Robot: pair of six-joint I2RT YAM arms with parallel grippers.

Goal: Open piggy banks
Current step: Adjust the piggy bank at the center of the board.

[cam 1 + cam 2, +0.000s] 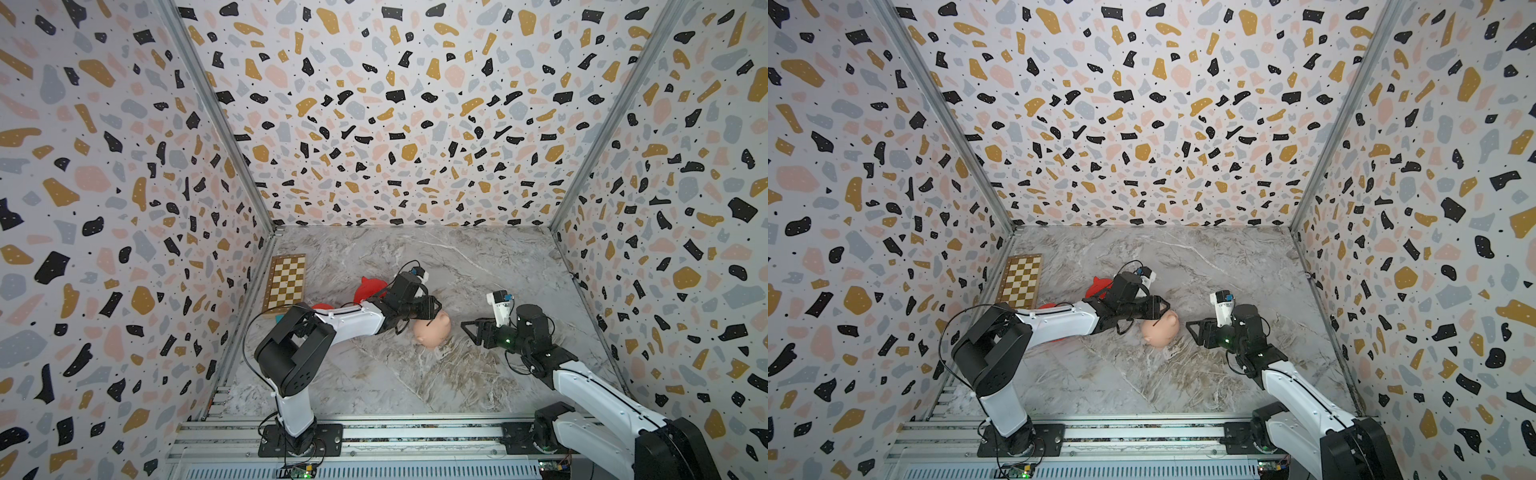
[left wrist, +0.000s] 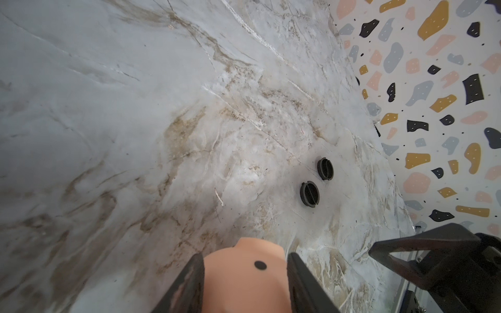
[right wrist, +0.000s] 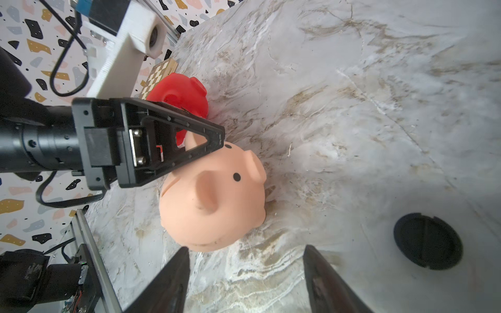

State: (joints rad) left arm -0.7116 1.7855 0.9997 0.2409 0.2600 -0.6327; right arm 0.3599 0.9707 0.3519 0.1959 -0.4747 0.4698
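Observation:
A pale peach-pink piggy bank (image 1: 432, 330) (image 1: 1158, 330) (image 3: 217, 206) lies on the marble table near the middle. My left gripper (image 1: 434, 307) (image 1: 1163, 308) (image 2: 245, 256) is closing on it, one finger on each side of its body (image 2: 244, 273). Its belly is hidden. My right gripper (image 1: 467, 328) (image 1: 1190, 326) (image 3: 245, 257) stands open just to the pig's right, nothing between its fingers. Two red piggy banks (image 1: 368, 289) (image 1: 322, 306) (image 1: 1098, 284) sit behind the left arm, partly hidden; the right wrist view shows one (image 3: 181, 94).
Two round black plugs (image 2: 310, 194) (image 2: 325, 168) lie loose on the table towards the right wall; the right wrist view shows one plug (image 3: 428, 241). A chessboard (image 1: 284, 282) (image 1: 1021, 280) lies along the left wall. Patterned walls close three sides.

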